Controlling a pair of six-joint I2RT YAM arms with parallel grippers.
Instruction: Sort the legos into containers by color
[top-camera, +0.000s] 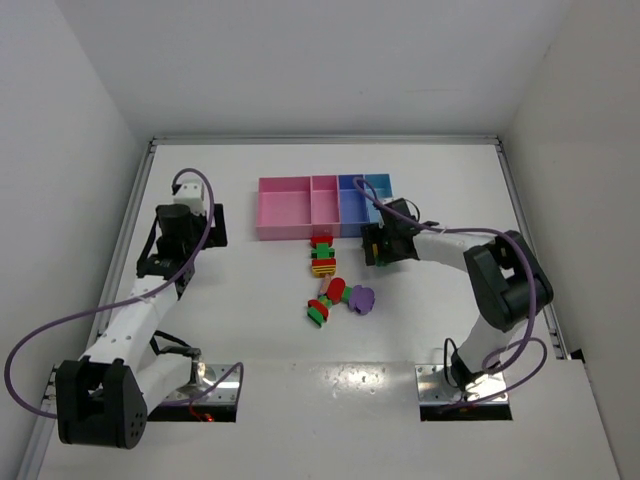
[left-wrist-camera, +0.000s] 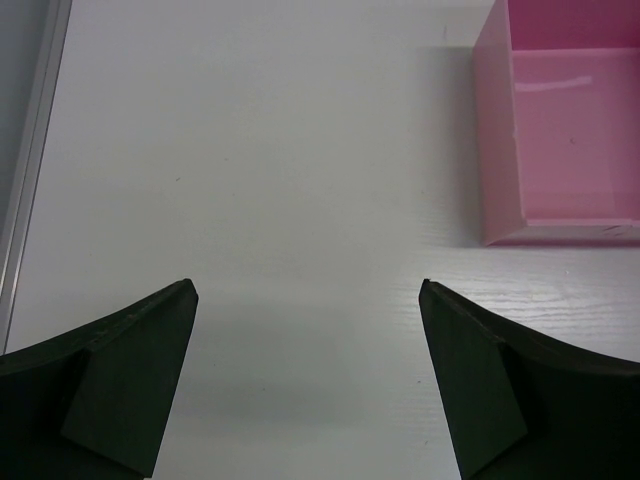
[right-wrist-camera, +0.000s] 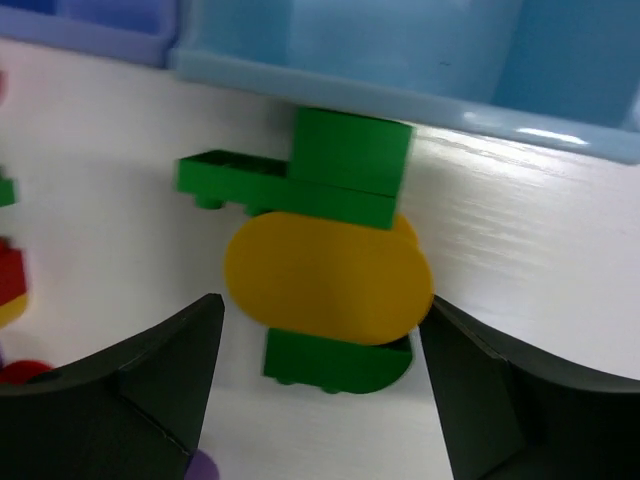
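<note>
Right claw (right-wrist-camera: 322, 305), one green-yellow clump (right-wrist-camera: 320, 262), four bins (top-camera: 310, 207)

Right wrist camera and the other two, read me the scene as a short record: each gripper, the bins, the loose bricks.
left gripper: open, nothing between its fingers, over bare table
wide pink bin: ahead, to that gripper's right
right gripper: open, fingers either side of a green and yellow clump
clump's place: on the table, against the light blue bin
bins: four joined; no bricks seen inside
other bricks: loose before the bins
</note>
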